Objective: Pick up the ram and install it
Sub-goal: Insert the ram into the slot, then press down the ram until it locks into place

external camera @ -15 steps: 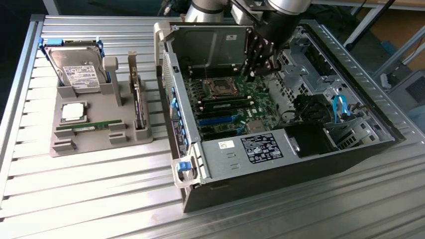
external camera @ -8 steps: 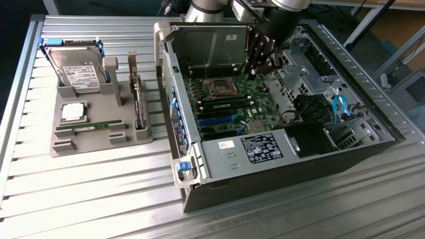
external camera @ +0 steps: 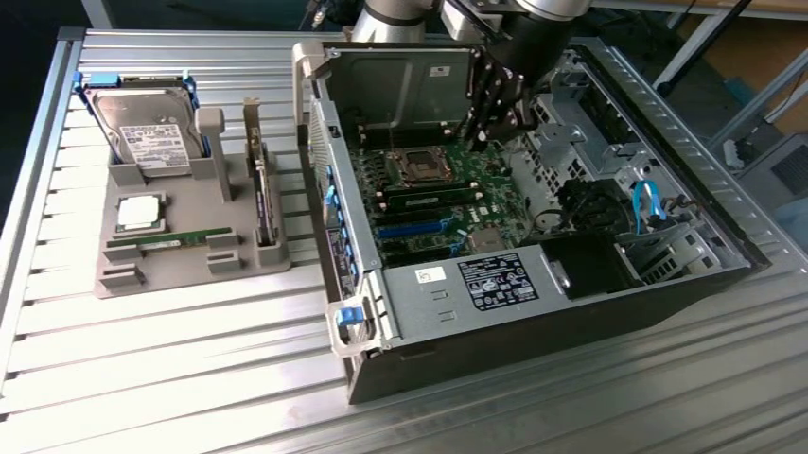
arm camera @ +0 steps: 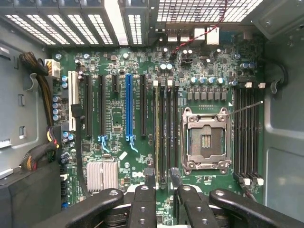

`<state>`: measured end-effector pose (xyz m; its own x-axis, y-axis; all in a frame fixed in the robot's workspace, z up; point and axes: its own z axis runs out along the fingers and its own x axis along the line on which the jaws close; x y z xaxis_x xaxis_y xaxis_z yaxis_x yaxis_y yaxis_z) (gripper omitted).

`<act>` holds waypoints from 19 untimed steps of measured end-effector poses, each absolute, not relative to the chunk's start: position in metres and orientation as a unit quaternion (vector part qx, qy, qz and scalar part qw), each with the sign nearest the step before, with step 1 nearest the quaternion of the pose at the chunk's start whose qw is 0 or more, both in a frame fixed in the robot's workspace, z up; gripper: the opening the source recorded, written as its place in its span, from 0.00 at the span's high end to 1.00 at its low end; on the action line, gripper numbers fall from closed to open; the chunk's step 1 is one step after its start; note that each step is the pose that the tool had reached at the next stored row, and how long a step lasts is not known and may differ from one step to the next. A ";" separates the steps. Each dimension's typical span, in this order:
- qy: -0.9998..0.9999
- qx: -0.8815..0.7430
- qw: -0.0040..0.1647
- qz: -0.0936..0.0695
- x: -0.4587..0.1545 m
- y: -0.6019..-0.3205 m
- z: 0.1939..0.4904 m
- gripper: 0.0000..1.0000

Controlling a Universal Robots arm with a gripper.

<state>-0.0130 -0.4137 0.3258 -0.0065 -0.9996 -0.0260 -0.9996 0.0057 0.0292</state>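
Currently the gripper [external camera: 497, 132] hangs inside the open computer case [external camera: 707, 284] in the upper middle of the exterior view, poised over the green motherboard [external camera: 442, 180]. From the wrist view its two black fingers [arm camera: 145, 197] stand apart with nothing between them, so it holds nothing; their tips sit over the ends of the long dark memory slots that run beside the empty CPU socket [arm camera: 205, 140]. One of those slots shows a yellowish-green edge along its length, but whether a module sits in it cannot be told. The ram [external camera: 170, 240] lies well away from the gripper, on the exterior view's left: a thin green stick resting flat in a groove of the gray holder tray [external camera: 189, 274], toward the tray's lower part. Just above it in that frame sits the square silver CPU chip [external camera: 139, 212], and above that a hard drive [external camera: 149, 132] leans upright in its cradle. A dark expansion card [external camera: 263, 203] stands on edge along the tray's right side, nearest the case. Tray and case both rest on the ribbed metal table [external camera: 189, 378].
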 end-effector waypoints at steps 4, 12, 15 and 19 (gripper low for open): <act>-0.709 0.705 0.000 -0.019 -0.013 -0.414 0.326 0.75; -0.709 0.705 0.000 -0.019 -0.013 -0.414 0.326 0.75; -0.709 0.705 0.000 -0.019 -0.013 -0.414 0.326 0.75; -0.709 0.705 0.000 -0.019 -0.013 -0.414 0.326 0.90</act>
<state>-0.0130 -0.4137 0.3264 -0.0065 -0.9996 -0.0261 -0.9996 0.0057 0.0273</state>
